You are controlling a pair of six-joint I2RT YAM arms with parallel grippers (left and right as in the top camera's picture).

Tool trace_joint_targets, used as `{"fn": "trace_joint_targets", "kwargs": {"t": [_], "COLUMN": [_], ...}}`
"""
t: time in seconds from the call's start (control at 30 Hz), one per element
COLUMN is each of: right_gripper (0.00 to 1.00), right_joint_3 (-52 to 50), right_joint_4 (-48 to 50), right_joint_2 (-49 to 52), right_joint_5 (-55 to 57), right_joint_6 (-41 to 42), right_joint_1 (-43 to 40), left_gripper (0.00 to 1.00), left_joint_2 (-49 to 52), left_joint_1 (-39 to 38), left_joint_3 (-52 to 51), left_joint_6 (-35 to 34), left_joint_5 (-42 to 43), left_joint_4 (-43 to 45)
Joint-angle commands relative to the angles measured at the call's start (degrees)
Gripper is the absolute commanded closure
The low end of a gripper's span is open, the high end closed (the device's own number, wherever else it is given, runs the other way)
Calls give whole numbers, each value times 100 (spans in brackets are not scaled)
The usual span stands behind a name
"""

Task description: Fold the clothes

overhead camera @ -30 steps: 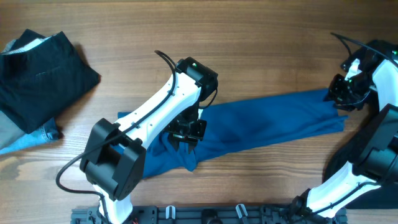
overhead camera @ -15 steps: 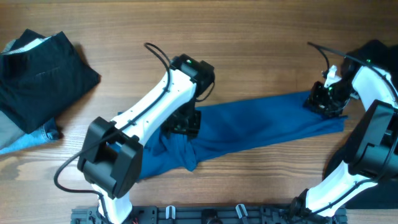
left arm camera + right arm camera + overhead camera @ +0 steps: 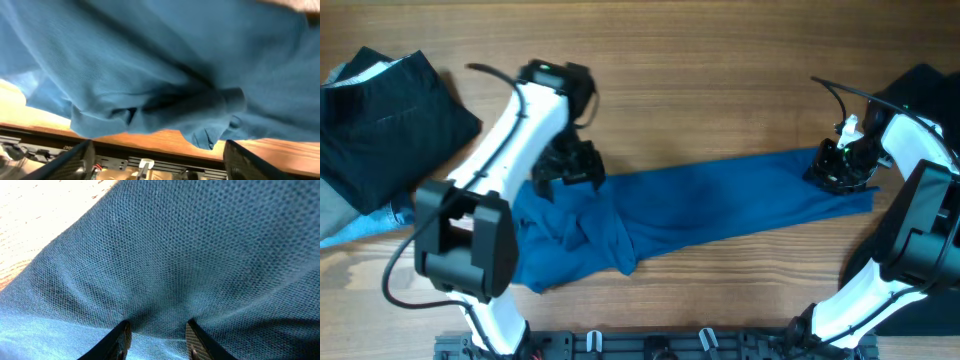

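Note:
The clothes here are chiefly a royal-blue shirt [image 3: 720, 205], lying in a long band across the table, bunched and creased at its left end. My left gripper [image 3: 565, 172] hovers over that bunched end. In the left wrist view it [image 3: 157, 167] is open wide, its fingers [image 3: 75, 160] hold nothing, and blue fabric [image 3: 160, 65] fills the frame beyond them. My right gripper [image 3: 838, 170] sits at the shirt's right end. The right wrist view shows it [image 3: 159, 340] part open on the blue knit [image 3: 175, 255].
A folded black garment [image 3: 385, 115] lies at the far left, on top of a grey and light-blue piece [image 3: 360, 225]. Another dark garment [image 3: 920, 85] shows at the right edge behind my right arm. A black rail [image 3: 650, 345] runs along the table's front edge.
My left gripper has opened, let go of the shirt and moved to the left and toward the far side of the table. My right gripper has moved a little to the left, still part open at the shirt's right end.

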Motion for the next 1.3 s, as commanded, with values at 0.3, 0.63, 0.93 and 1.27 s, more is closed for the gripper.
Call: {"fn": "trace_joint_targets", "kwargs": {"t": [0.3, 0.63, 0.93, 1.27], "right_gripper": [59, 58, 58, 59], "right_joint_3": [-79, -79, -79, -76], "right_joint_4": [13, 9, 50, 678], "right_joint_2": [-72, -72, -72, -74], "right_joint_5": [-79, -76, -81, -782], "right_joint_6": [83, 83, 90, 590], "right_joint_1": [9, 9, 9, 9], "left_gripper": [16, 30, 96, 96], "left_joint_2": [-76, -70, -72, -72], "left_joint_1": [1679, 2090, 2116, 2181], "left_joint_3": [-1558, -2424, -2638, -1075], "left_joint_6": [105, 98, 111, 280], "left_joint_5": [151, 151, 83, -389], "left_joint_4": [1163, 2479, 3521, 4087]}}
